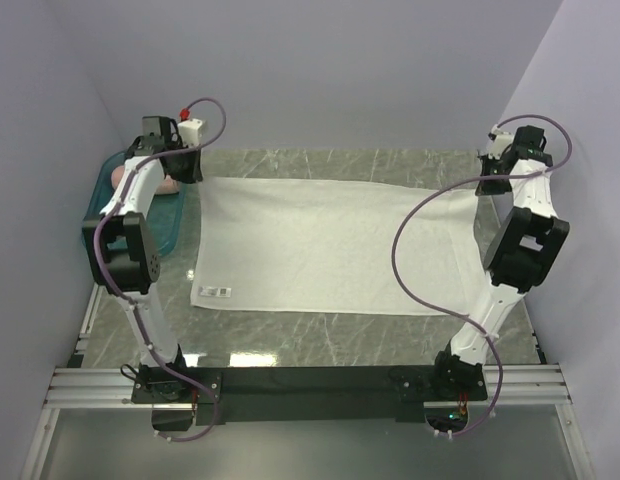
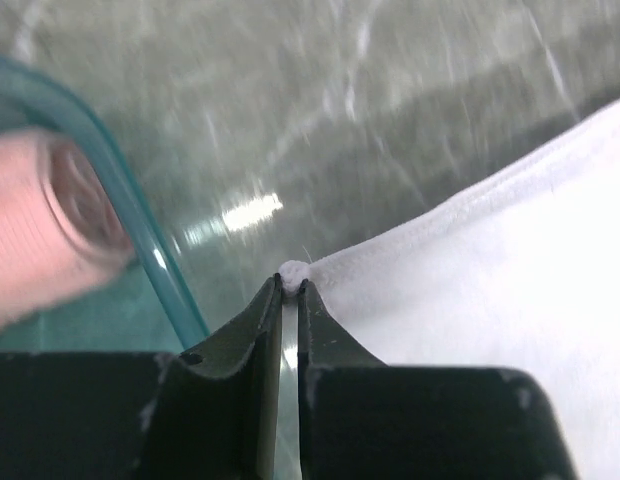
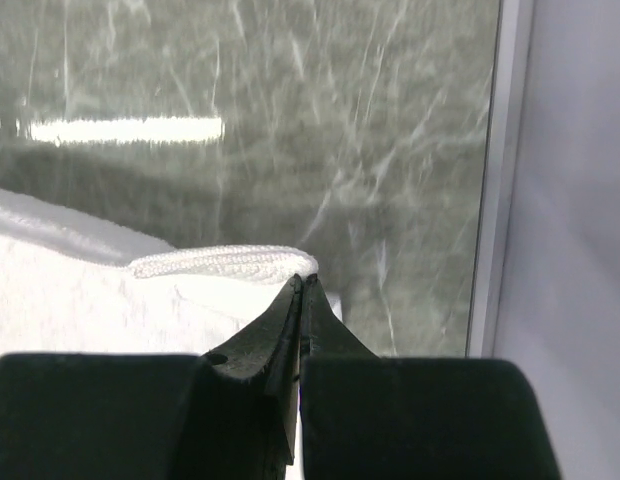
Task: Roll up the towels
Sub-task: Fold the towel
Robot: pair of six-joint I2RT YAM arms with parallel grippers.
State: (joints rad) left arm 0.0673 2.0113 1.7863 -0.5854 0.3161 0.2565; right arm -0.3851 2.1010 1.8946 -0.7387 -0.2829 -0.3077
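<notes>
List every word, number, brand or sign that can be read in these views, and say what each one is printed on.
Printed label, near the near-left corner of the white towel: dark marks only, too small to read in the top view.
Teal tray: no text visible.
Both wrist views: no print in view.
Nothing else carries legible text.

— The white towel (image 1: 320,240)?
— Soft matt cloth with a stitched hem.
— And the table (image 1: 320,335)?
— Smooth, glossy, marble-patterned. The tray (image 2: 160,265) is shiny translucent plastic, and the pink towel (image 2: 30,230) is fine-ribbed cloth.
</notes>
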